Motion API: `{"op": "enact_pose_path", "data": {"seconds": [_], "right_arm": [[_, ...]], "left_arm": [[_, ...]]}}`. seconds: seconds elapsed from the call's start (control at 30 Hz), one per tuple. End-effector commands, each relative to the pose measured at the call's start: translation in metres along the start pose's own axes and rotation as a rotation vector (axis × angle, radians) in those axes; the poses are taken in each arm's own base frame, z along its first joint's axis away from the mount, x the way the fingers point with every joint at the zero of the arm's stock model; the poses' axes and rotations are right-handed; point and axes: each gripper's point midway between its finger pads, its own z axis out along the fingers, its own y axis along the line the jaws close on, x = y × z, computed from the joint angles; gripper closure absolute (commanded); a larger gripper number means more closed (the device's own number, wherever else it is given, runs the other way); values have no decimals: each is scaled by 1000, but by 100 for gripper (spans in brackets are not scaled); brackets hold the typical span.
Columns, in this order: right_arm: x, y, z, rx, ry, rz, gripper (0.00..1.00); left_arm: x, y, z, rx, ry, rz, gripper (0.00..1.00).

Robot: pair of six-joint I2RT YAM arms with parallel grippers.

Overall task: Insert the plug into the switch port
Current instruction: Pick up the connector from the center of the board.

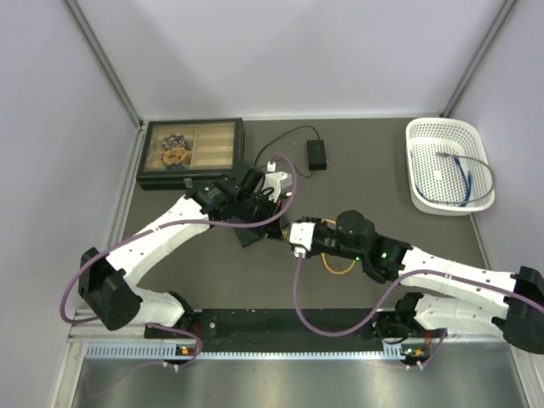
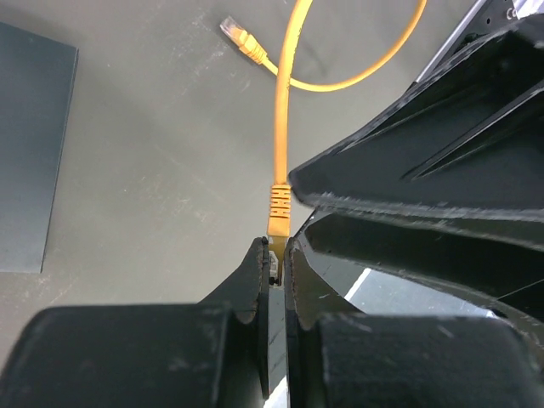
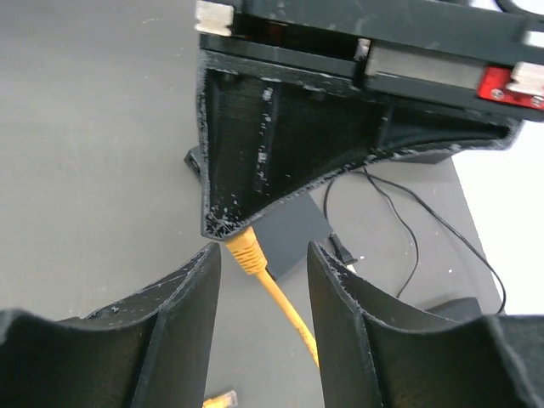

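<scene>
Left jaws clench the plug (image 2: 279,212), long axis along its yellow cable (image 3: 285,310) (right jaws straddle that, released); the switch (image 1: 252,235) lies nearer the left of 2 arms.

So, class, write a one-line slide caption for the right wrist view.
Right hand, jaws open, straddles the yellow cable just behind the plug pinched in the left hand.

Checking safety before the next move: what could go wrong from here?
The left gripper pinches only the front of the plug, which may twist. The right gripper straddles the bendy yellow cable right beside the left fingers: they could clash, or grip cable instead of plug. The switch box lies unheld and may slide when pushed.
</scene>
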Motion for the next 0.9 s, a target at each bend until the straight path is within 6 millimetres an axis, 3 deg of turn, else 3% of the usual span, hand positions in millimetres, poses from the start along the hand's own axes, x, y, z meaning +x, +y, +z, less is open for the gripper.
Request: {"op": "enact_pose_path", "data": {"seconds": [0.0, 0.23, 0.47, 0.57, 0.8, 0.83, 0.87], "right_arm": [[-22, 3, 6, -48, -62, -27, 55], [-14, 6, 11, -52, -46, -34, 57], [-14, 3, 11, -34, -39, -49, 73], [-12, 3, 10, -32, -34, -48, 75], [-8, 7, 6, -41, -22, -27, 100], [-7, 9, 6, -47, -16, -22, 100], [-3, 10, 5, -48, 0, -3, 100]], "left_arm": [[-18, -17, -14, 54, -64, 46, 100], [-23, -22, -17, 65, -75, 55, 100], [-23, -23, -17, 72, -75, 53, 100], [-22, -20, -16, 57, -70, 55, 100], [-24, -6, -17, -18, -87, 22, 99], [-27, -5, -18, -34, -99, 10, 96], [-31, -2, -20, -50, -127, 7, 86]]}}
